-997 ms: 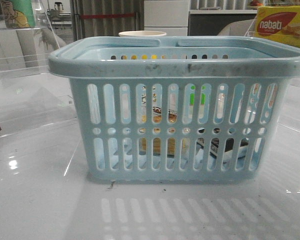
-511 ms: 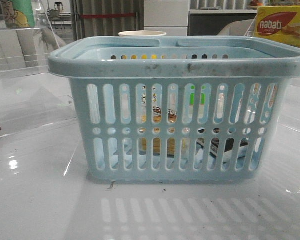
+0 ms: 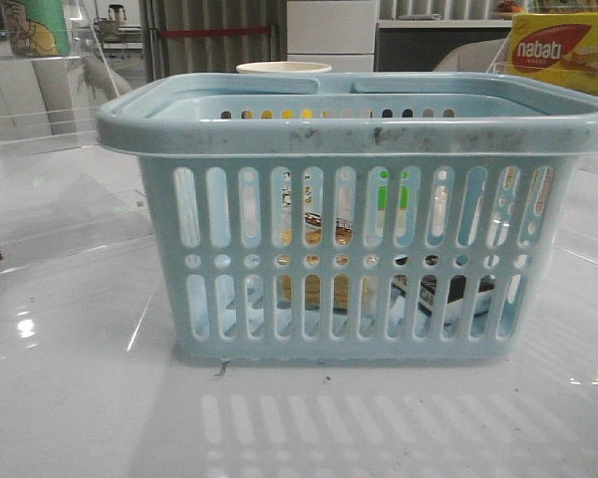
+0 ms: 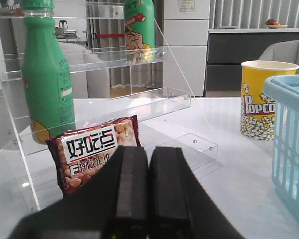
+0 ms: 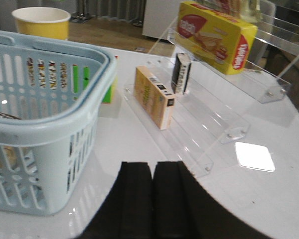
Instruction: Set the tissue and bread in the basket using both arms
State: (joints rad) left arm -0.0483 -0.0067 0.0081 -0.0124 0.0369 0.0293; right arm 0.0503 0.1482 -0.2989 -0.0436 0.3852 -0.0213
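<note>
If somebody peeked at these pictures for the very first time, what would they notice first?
The big light-blue basket fills the middle of the front view, and through its slots you can glimpse the tan bread and the dark tissue pack lying inside. In the left wrist view, a tall green bottle stands on a clear shelf behind a red snack bag, and a yellow popcorn cup stands beside the basket.
</note>
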